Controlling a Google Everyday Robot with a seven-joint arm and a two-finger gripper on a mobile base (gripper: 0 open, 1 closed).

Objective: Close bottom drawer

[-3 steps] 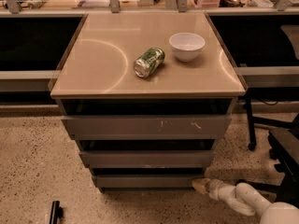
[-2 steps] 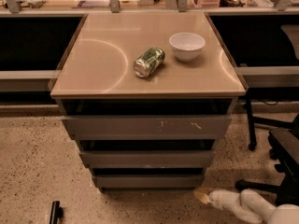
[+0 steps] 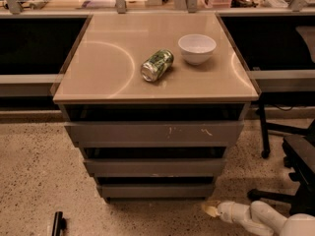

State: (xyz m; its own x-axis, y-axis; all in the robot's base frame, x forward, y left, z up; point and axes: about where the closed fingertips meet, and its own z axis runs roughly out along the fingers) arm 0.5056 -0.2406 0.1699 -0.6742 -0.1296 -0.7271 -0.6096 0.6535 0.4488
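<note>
The cabinet has three grey handleless drawers. The bottom drawer [image 3: 156, 190] is the lowest and narrowest front, just above the floor, set back under the middle front [image 3: 155, 167]. The top front [image 3: 155, 132] carries pale scratch marks. My gripper [image 3: 210, 210] is at the end of a white arm at the lower right, close to the floor. It sits just right of and below the bottom drawer's right corner, apart from it.
A green can [image 3: 157, 65] lies on its side on the tan cabinet top [image 3: 98, 68] beside a white bowl [image 3: 197, 48]. A black office chair base [image 3: 290, 156] stands at the right. A small black object [image 3: 58, 223] lies on the speckled floor at lower left.
My gripper and arm have drawn back from the bottom drawer's right corner, moving toward the camera along the floor. The drawers look unchanged.
</note>
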